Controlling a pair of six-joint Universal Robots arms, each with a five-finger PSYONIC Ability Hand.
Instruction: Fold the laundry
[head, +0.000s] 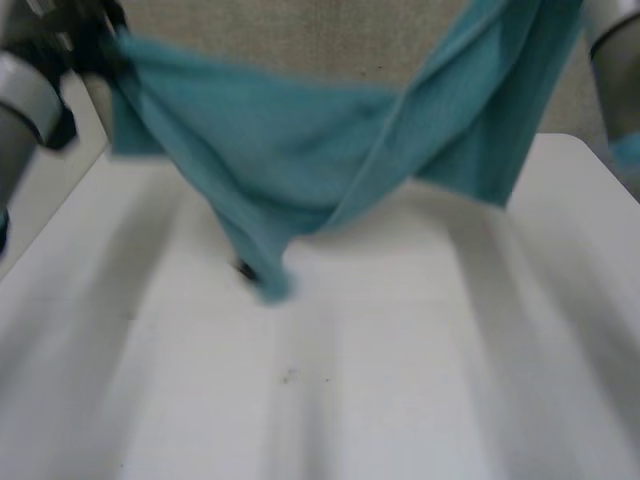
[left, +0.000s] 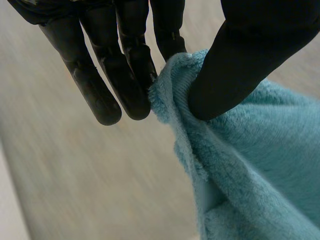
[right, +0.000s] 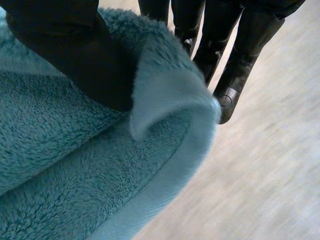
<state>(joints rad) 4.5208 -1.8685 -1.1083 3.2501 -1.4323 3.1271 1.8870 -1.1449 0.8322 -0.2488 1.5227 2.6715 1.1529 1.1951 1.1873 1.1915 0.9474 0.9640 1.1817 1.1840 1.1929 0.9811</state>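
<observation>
White table (head: 400, 380), teal towel (head: 290, 160) hanging outstretched

You had a white table (head: 420, 400) spread out below you, its far right corner rounded, and a couple of small dark specks (head: 288, 376) sat on its top near the middle. Beyond the table's far edge you saw a beige, woven-looking backdrop (head: 300, 40) running across the whole back of the scene. In both wrist views you looked onto a plain beige-grey surface (left: 75, 175), and you could not tell whether it was floor or wall.
</observation>
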